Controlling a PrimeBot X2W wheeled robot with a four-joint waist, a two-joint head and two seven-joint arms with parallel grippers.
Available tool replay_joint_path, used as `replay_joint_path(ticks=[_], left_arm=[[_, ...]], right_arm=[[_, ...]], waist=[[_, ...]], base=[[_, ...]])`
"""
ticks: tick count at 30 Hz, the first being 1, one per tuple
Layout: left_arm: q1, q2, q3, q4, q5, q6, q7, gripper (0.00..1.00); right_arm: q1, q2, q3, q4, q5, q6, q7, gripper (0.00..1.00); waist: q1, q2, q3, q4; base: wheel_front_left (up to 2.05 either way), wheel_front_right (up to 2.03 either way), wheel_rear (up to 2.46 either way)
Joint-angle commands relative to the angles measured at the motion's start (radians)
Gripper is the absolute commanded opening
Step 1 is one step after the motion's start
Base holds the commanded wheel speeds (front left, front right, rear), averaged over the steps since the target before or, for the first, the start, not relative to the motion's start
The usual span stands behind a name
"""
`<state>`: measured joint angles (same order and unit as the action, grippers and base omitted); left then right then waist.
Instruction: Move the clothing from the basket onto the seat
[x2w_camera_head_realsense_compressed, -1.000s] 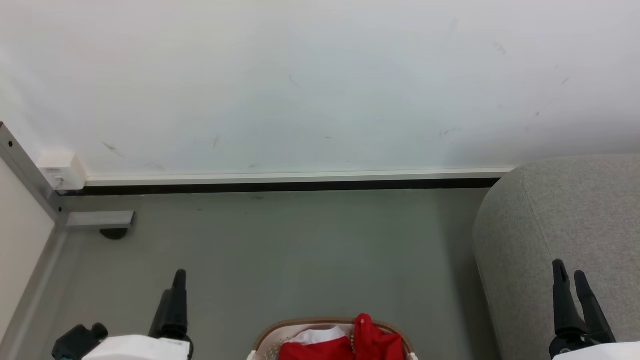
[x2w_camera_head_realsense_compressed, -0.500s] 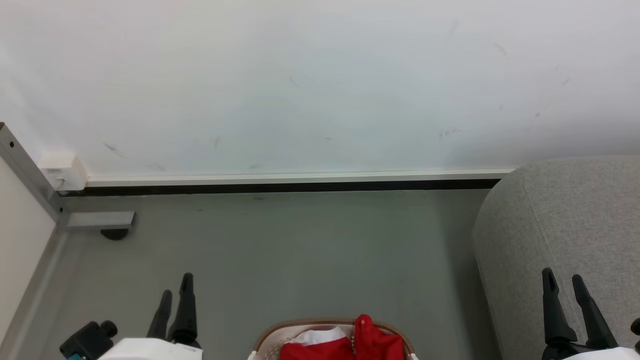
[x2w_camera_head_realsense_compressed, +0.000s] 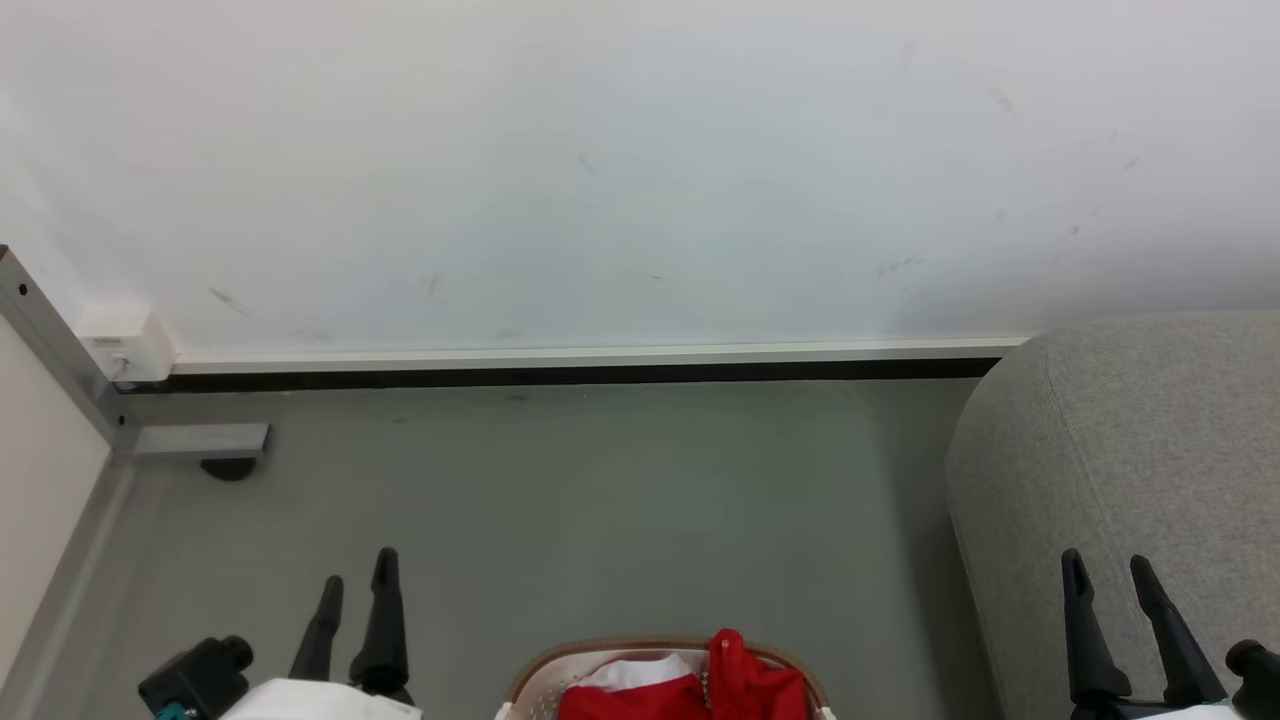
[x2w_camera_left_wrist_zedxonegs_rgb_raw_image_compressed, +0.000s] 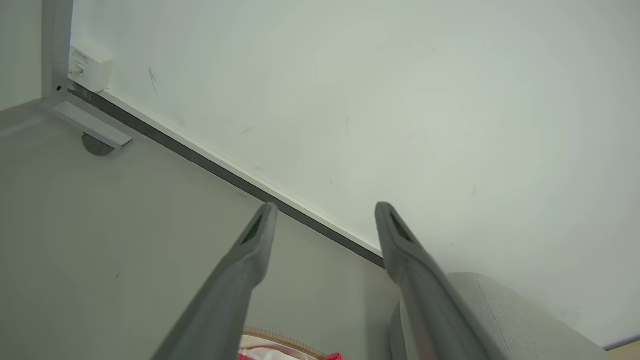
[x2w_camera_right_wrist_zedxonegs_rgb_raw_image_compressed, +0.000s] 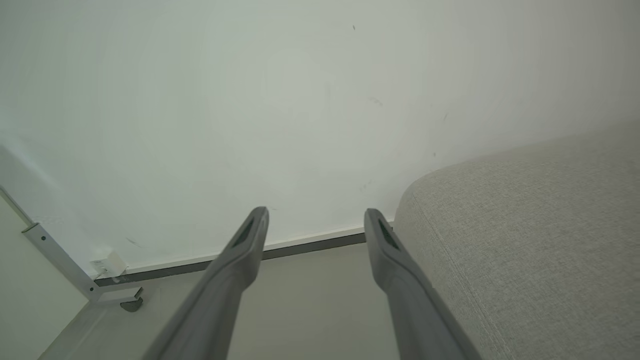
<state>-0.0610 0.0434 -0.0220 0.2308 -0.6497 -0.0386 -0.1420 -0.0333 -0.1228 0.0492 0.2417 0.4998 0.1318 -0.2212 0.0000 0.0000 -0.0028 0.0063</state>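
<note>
Both jaws stand wide apart and hold nothing. Bright red soft clothing (x2w_camera_head_realsense_compressed: 750, 688) lies in the cream plastic basket with a brown rim (x2w_camera_head_realsense_compressed: 650, 643), bottom middle of the head view. I think a grab could miss, because the basket is barely seen.

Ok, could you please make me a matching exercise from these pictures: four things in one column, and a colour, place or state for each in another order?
1 clothing
2 basket
3 seat
4 left gripper

A light grey, at the right
B open, holding nothing
C bright red, in the basket
D cream-white, brown rim

Pairs: 1-C, 2-D, 3-A, 4-B
</note>
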Motion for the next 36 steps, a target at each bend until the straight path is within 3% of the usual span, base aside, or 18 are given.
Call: replay_joint_path(ticks=[1, 36], left_arm=[[-0.002, 0.008, -0.001, -0.004, 0.025, 0.0, -0.007, 1.0], [0.01, 0.01, -0.031, 0.054, 0.382, -0.014, -0.088, 1.0]], right_arm=[[0.003, -0.001, -0.01, -0.004, -0.026, -0.001, -0.007, 1.0], [0.029, 0.049, -0.047, 0.036, -0.333, -0.002, -0.032, 1.0]], waist=[[0.0, 0.0, 0.0, 0.0], [0.0, 0.0, 0.0, 0.006]], base=[[0.0, 0.0, 0.0], [0.0, 0.0, 0.0]])
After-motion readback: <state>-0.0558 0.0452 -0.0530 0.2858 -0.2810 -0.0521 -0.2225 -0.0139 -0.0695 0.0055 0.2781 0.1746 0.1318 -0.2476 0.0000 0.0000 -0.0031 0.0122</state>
